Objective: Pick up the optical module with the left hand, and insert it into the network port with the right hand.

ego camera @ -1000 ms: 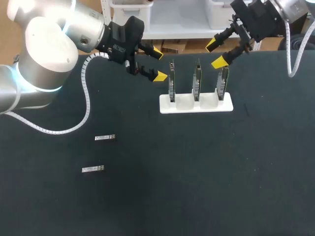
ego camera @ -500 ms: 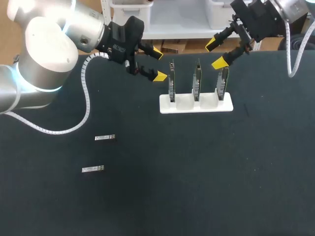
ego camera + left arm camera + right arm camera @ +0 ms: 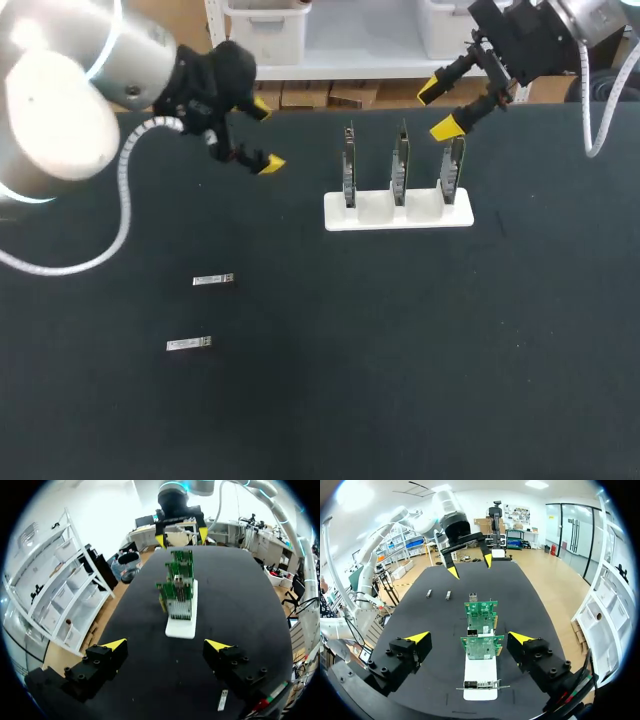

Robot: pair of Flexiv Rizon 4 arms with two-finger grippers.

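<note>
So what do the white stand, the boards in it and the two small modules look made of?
White stand: matte white, smooth rounded blocks, probably plastic. Boards: green circuit-board laminate with small mounted parts. Modules: silvery, glinting bodies, likely metal casing with one dark end; too small to be sure.

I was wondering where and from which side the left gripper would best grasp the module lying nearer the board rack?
Probably from straight above, closing on its two long sides near mid-length. The module lies flat on the table, slim and bar-shaped, nothing touching it, so the left gripper can straddle it.
</note>
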